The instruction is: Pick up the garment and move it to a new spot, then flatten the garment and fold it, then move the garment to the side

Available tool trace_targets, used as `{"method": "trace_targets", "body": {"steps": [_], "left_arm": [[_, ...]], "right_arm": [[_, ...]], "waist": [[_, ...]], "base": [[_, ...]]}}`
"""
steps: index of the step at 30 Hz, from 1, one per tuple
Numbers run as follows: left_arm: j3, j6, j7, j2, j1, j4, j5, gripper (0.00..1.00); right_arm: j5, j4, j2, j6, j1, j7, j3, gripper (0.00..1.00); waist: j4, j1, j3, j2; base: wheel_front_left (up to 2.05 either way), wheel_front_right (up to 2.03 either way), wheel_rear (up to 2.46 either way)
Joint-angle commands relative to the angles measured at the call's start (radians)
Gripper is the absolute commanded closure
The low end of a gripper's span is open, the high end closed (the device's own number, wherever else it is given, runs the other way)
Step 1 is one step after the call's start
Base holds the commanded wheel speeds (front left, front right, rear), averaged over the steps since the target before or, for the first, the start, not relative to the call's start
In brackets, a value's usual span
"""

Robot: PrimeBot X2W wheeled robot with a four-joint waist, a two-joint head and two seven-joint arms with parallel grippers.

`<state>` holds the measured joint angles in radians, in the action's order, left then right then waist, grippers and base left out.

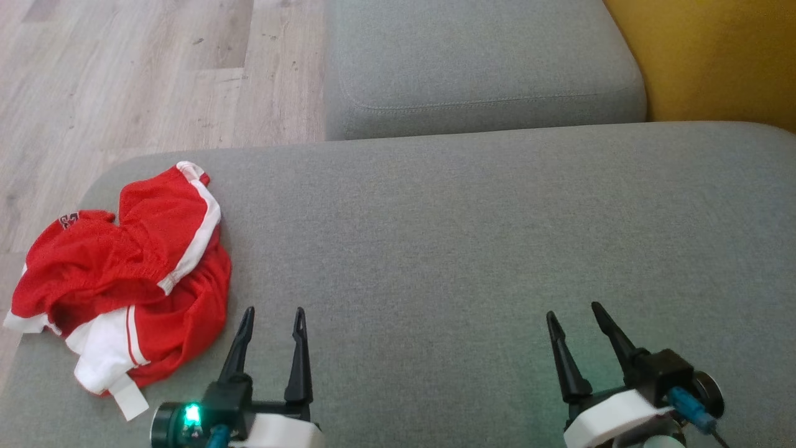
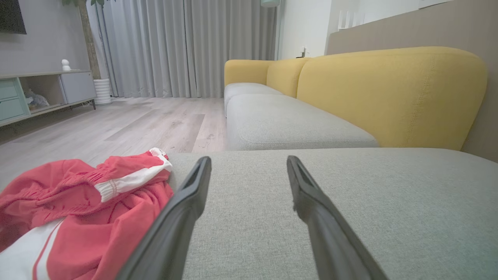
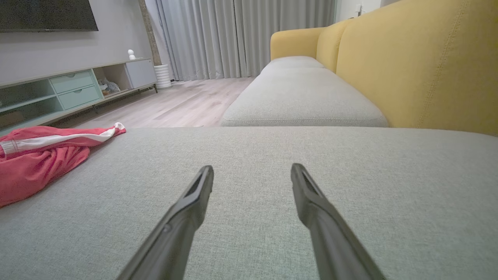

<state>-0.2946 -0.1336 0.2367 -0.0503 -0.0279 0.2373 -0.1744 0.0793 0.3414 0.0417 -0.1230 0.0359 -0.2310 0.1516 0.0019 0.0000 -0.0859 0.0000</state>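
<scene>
Hovering over the grey cushion point(image 1: 435, 249), my left gripper point(image 1: 272, 314) and right gripper point(image 1: 573, 309) both spread wide, empty — red shorts point(image 1: 124, 274) crumpled at left, long axis near-to-far.

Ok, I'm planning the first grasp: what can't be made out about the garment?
- Head view: the garment hides its layout in folds; its dark print is too small to read.
- Left wrist view: left and bottom edges cut it off; the left pincer covers its right edge.
- Right wrist view: left edge cuts it off.
</scene>
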Motion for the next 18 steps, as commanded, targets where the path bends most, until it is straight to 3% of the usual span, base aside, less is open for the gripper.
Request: {"method": "trace_targets", "body": {"steps": [1,18], "left_arm": [[0.015,-0.014,0.019,0.0,0.031,-0.028,0.038,0.0],[0.012,-0.022,0.025,0.0,0.04,-0.002,0.057,0.0]], "right_arm": [[-0.043,-0.026,0.008,-0.008,-0.023,-0.025,0.031,0.0],[-0.064,-0.02,0.009,-0.008,-0.018,-0.031,0.022,0.0]], "waist": [[-0.001,0.0,-0.002,0.0],[0.028,0.0,-0.005,0.0]], "base": [[0.0,0.0,0.0],[0.0,0.0,0.0]]}}
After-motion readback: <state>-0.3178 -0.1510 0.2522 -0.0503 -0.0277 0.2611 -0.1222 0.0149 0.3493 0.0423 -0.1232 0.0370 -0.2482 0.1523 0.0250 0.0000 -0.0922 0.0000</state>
